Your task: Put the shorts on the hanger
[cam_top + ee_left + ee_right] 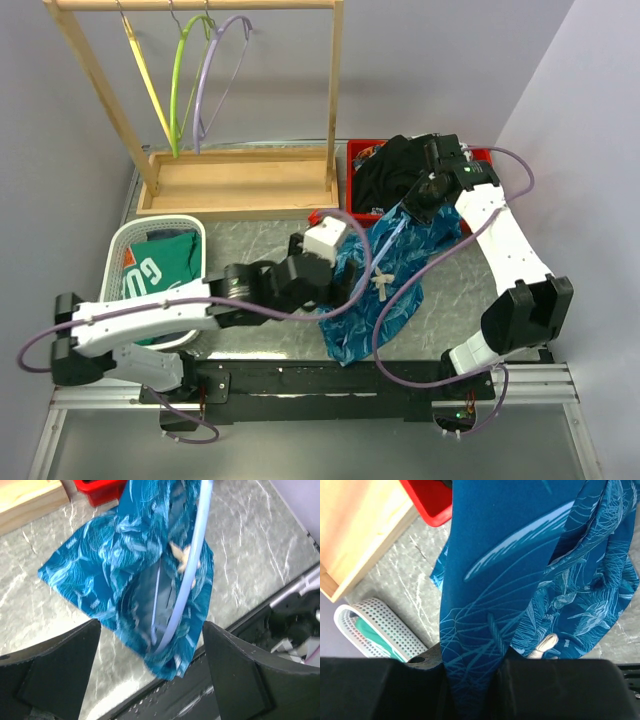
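The blue patterned shorts [395,265] hang from my right gripper [422,200] down to the marble table, their white drawstring [385,285] dangling. In the right wrist view the right gripper [470,680] is shut on a fold of the shorts [485,605]. The light-blue hanger [192,570] runs as a thin arc along and into the shorts [125,565]. My left gripper [151,625] stands wide open just beside the lower end of the shorts, gripping nothing. In the top view the left gripper [345,262] sits at the left edge of the fabric.
A wooden rack [240,185] at the back carries a lime-green hanger [180,80] and a lavender hanger [215,70]. A white basket [125,240] with a green shirt sits at the left. A red bin [362,155] holding a black garment [395,165] stands behind the shorts.
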You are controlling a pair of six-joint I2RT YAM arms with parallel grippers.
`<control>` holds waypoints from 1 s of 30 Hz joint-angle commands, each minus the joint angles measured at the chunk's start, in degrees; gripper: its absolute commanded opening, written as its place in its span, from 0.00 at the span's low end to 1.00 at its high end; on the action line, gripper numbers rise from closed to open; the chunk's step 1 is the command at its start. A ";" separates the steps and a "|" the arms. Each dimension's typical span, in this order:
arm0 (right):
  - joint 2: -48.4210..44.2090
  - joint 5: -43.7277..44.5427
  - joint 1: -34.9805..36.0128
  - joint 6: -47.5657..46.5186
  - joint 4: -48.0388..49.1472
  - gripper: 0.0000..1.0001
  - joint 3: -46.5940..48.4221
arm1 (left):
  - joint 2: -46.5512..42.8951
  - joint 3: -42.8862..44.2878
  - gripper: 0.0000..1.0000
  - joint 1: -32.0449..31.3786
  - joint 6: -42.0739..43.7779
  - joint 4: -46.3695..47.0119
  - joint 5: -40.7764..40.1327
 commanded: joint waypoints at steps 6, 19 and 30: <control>0.08 -1.28 -0.85 -1.64 -0.38 0.00 3.09 | -9.39 -16.87 0.88 -12.92 -8.99 3.58 -10.78; -1.68 -0.23 -0.94 -0.67 -0.03 0.00 0.90 | -3.42 -32.54 0.86 -19.00 -11.48 28.00 -22.38; -3.09 0.03 -0.85 0.47 -0.82 0.00 0.63 | 3.96 -40.28 0.74 -15.31 6.26 59.91 -21.43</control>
